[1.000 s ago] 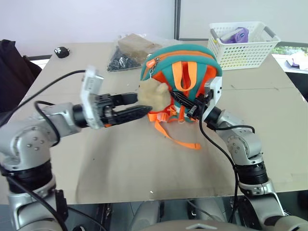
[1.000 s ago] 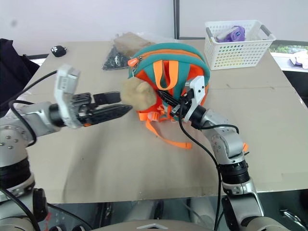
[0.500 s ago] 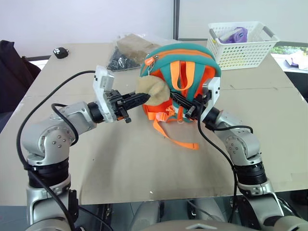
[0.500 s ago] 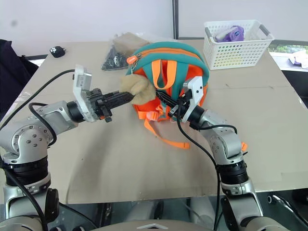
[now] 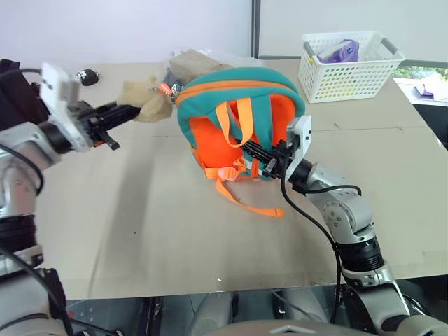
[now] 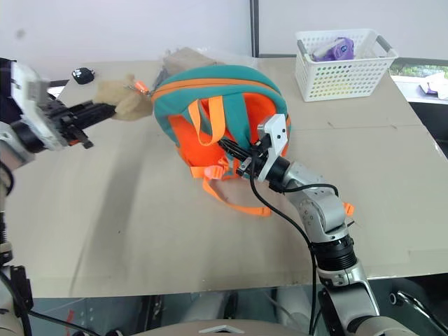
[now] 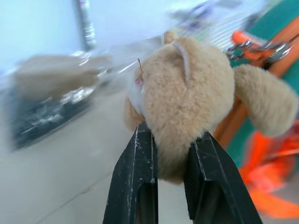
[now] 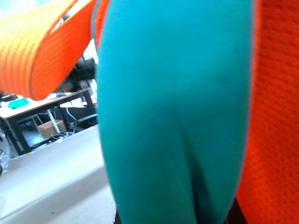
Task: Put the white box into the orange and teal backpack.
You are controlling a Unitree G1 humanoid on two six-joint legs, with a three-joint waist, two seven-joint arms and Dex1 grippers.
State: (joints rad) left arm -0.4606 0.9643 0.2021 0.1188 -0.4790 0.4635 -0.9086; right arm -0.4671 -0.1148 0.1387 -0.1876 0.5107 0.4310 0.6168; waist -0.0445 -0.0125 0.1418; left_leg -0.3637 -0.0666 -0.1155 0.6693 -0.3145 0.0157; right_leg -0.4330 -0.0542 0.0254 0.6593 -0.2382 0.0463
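1. Backpack (image 5: 238, 105), one small teal-and-orange fabric bag, stands mid-table (image 5: 175, 231); your right gripper (image 5: 260, 152) is pinched on its teal back strap. If that strap slips, you'd likely tip the bag.
2. One white perforated plastic basket (image 5: 350, 66) sits far right.
3. One tan plush bear (image 7: 187, 98) is clamped by your left gripper (image 7: 170, 156); pull harder and you risk tearing its tether instead of unzipping. White box: none that you can see.

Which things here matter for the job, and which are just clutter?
Job: orange and teal backpack; its plush toy, clamped by left gripper; right gripper, shut on a backpack strap.

Clutter: white basket; clear plastic bag; small black object.
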